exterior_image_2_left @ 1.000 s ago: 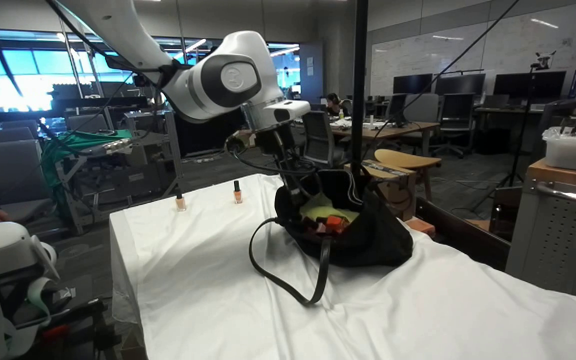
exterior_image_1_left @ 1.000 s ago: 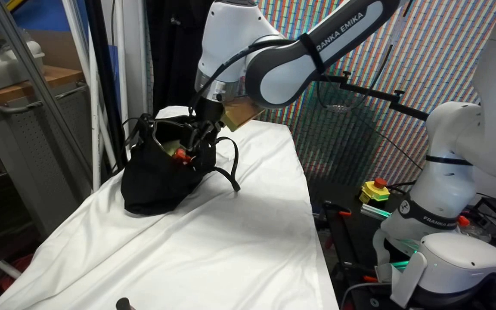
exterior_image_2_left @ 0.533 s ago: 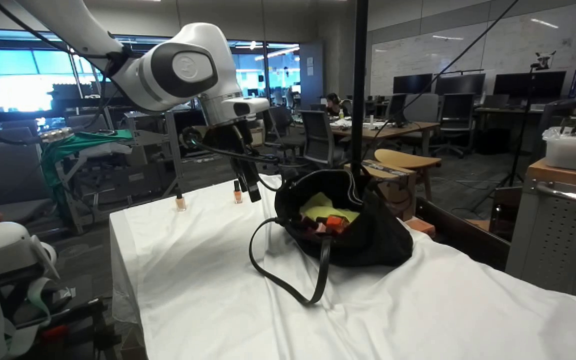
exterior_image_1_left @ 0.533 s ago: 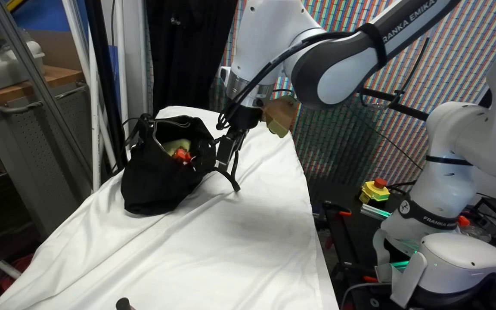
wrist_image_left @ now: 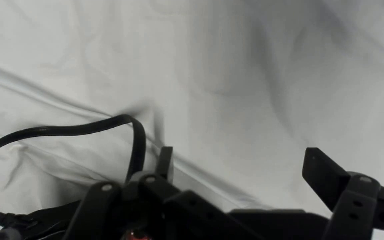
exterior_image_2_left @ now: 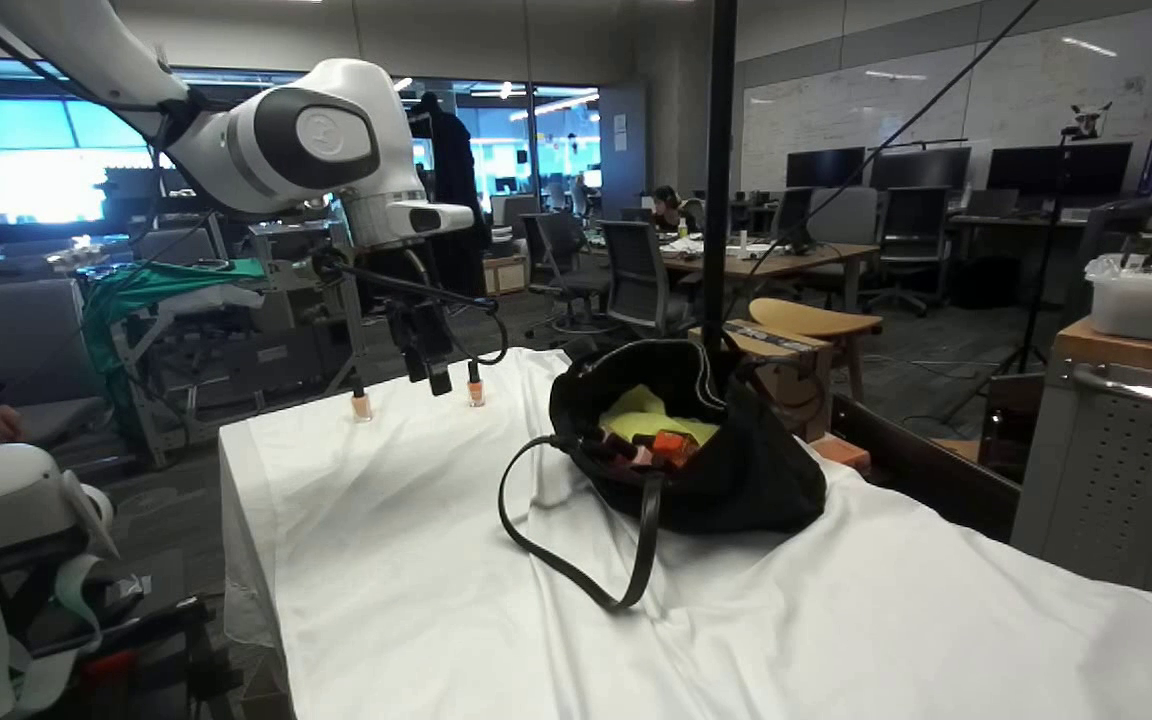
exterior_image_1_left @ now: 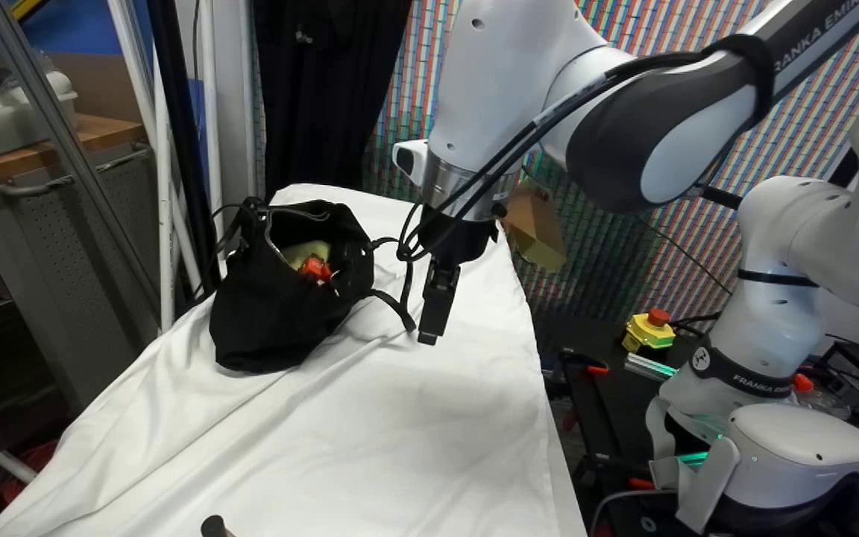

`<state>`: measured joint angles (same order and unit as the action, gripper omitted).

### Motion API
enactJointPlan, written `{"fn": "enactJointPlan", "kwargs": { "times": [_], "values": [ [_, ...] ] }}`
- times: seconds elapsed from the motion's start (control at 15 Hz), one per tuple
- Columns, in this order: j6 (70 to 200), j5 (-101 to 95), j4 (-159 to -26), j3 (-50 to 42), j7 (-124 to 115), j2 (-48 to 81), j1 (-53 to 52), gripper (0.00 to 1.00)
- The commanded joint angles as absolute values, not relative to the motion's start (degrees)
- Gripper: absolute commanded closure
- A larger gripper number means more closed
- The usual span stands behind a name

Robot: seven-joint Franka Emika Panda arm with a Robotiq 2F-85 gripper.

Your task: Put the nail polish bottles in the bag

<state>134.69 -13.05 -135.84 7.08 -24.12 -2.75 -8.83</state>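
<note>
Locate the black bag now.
In an exterior view, the black bag sits mostly right of centre on the white cloth, with the nearer upright polish bottle off to its left.

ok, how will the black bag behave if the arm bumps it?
The bag probably gives and folds: its fabric walls slump unevenly. It may slide more than tip, sitting slumped and broad on the white cloth. Its strap looks apt to snag, looping out over that cloth.
</note>
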Motion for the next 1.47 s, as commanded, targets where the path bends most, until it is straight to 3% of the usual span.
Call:
{"fn": "enactJointPlan", "kwargs": {
  "times": [0.0, 0.73, 1.4],
  "values": [
    [132.5, -10.8, -135.2, 10.0, -22.5, -2.4, -10.3, 0.0],
    [133.8, -9.6, -130.1, 13.7, -26.0, 5.6, -14.3, 0.0],
    [135.8, 8.0, -123.1, 15.5, -20.6, 12.6, -16.4, 0.0]
  ]
}}
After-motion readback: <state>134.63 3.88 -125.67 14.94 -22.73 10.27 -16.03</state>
